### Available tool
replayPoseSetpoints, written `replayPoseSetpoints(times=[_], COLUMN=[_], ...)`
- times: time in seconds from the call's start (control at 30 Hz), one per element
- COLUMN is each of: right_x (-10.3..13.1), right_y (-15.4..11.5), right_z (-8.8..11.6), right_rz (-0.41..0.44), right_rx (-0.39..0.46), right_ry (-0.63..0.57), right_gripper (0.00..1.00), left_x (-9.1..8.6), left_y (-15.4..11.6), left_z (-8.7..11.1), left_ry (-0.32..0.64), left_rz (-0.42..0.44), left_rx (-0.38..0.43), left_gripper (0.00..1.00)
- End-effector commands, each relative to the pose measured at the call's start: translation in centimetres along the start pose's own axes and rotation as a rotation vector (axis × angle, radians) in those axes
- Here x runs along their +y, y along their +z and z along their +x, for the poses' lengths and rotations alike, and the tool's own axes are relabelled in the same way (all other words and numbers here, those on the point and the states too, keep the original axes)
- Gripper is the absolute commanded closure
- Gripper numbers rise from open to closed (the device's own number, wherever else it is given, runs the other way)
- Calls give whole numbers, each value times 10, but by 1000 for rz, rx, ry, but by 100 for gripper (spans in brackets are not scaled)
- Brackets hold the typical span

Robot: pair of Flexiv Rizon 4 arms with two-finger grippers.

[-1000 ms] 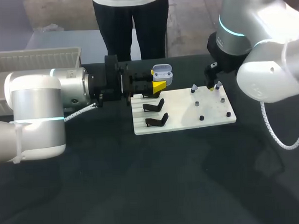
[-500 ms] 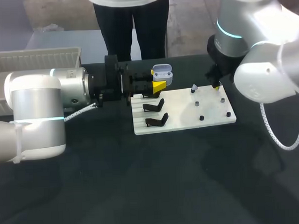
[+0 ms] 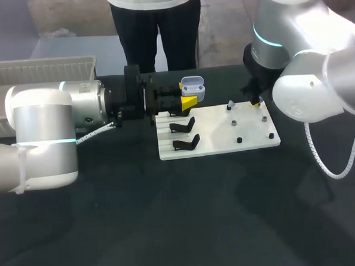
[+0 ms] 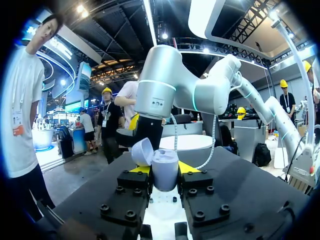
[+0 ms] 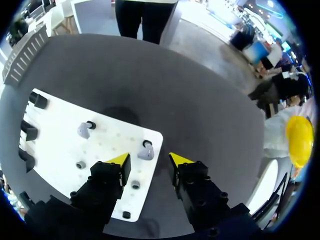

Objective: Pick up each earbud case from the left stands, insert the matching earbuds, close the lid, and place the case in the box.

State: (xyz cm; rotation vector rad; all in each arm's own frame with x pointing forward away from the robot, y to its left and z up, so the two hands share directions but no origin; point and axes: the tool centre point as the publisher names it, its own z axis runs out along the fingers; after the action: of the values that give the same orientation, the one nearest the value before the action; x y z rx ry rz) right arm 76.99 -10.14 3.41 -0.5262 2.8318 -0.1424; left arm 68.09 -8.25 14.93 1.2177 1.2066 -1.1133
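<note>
Our left claw (image 4: 164, 169) pinches the earbud case (image 4: 165, 175), its lid open, and holds it up in the air near the far left side of the white board (image 3: 225, 140). Our right claw (image 5: 149, 161) hangs spread over one earbud (image 5: 146, 152) at the board's far right corner. In the head view the arm hides most of that earbud. We count two earbuds. The second earbud (image 5: 84, 130) lies nearer the three black stands (image 5: 28, 133), which are partly cut off. The board rests on the dark bench (image 3: 169, 221).
</note>
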Motion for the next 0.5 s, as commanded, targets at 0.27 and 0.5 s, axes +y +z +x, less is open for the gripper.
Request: replayPoseSetpoints(times=[0.27,0.5], right_x=[1,2], right_y=[3,4], right_z=[-6,-6], right_rz=[1,0], right_rx=[11,15], right_ry=[8,11], right_gripper=[65,68], left_x=[-1,-1], left_y=[0,0], left_z=[1,1], left_ry=[4,4], left_rz=[-6,-6], left_rx=[-5,-5], left_gripper=[100,100])
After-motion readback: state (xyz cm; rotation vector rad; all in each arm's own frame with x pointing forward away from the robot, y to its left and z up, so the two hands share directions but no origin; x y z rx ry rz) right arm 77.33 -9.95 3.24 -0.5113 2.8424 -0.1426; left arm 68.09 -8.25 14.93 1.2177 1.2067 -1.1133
